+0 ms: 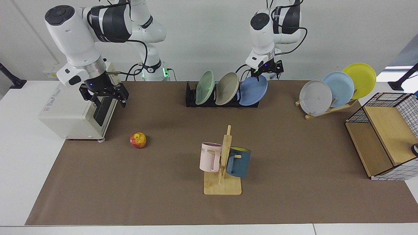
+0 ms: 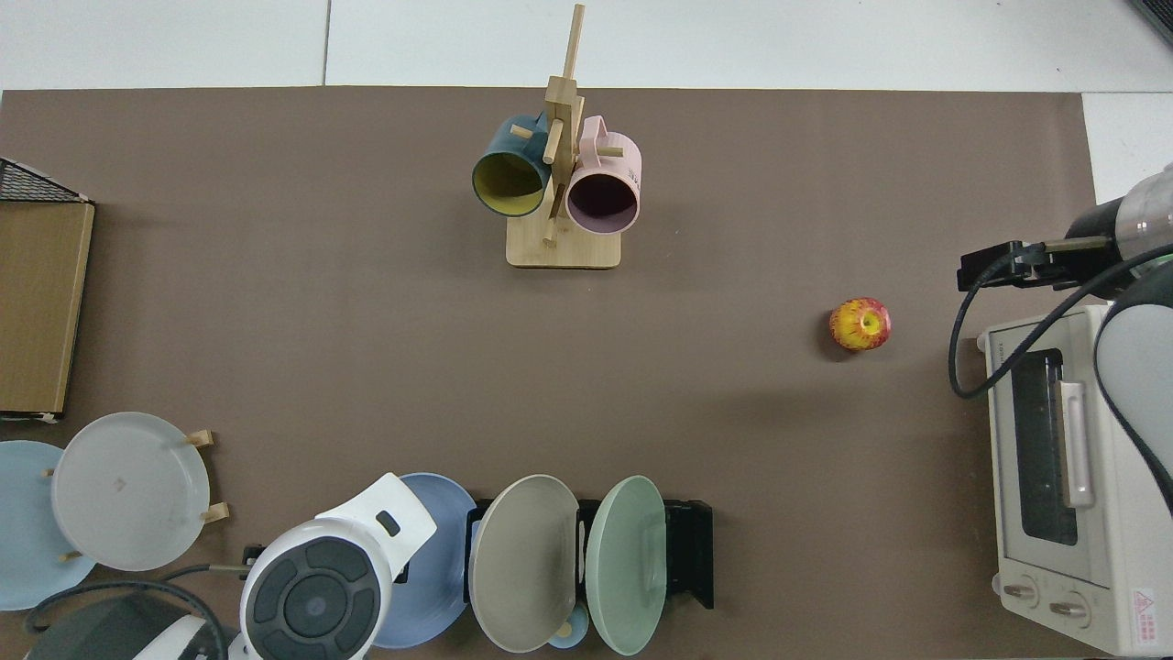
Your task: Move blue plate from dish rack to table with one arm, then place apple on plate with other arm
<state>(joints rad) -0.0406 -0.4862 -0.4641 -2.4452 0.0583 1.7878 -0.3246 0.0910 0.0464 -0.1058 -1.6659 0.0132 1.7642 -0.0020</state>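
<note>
The blue plate (image 1: 253,90) (image 2: 442,587) leans in the end slot of the black dish rack (image 1: 190,95) (image 2: 689,550), nearest the wooden plate stand. My left gripper (image 1: 267,73) hangs open just above the plate's top rim, not touching it. In the top view that arm's wrist covers the gripper and part of the plate. The apple (image 1: 138,140) (image 2: 860,324) lies on the brown mat of the table (image 1: 294,147). My right gripper (image 1: 104,96) (image 2: 1003,266) waits open in front of the toaster oven, above and beside the apple.
A beige plate (image 1: 227,88) and a pale green plate (image 1: 205,87) share the rack. A mug tree (image 1: 225,163) holds two mugs mid-table. A wooden stand (image 1: 326,109) carries grey, pale blue and yellow plates. A toaster oven (image 1: 72,114) and a wire shelf (image 1: 382,143) flank the mat.
</note>
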